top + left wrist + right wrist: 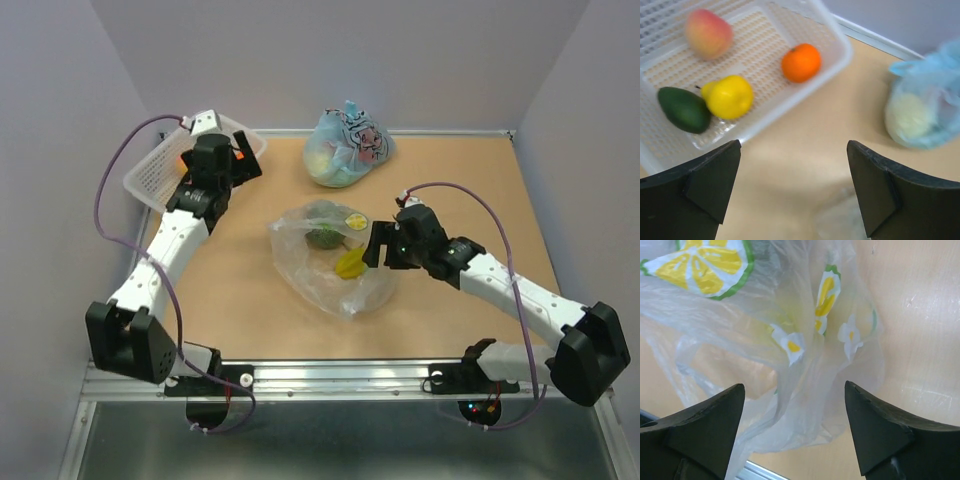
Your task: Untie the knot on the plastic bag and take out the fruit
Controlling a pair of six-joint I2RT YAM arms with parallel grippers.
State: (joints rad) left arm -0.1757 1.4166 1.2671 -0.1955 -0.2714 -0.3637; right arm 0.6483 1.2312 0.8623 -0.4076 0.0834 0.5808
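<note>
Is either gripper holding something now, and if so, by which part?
Nothing is held. The left gripper is open near the basket. The right gripper is open over the bag, not pinching it.

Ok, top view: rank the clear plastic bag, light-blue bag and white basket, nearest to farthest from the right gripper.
1. Plastic bag, right at the right gripper.
2. Light-blue bag, at the far edge.
3. White basket, far left.

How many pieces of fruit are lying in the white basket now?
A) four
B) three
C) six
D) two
A: the left wrist view shows a peach, an orange, a lemon and a dark green fruit inside the white basket.
</note>
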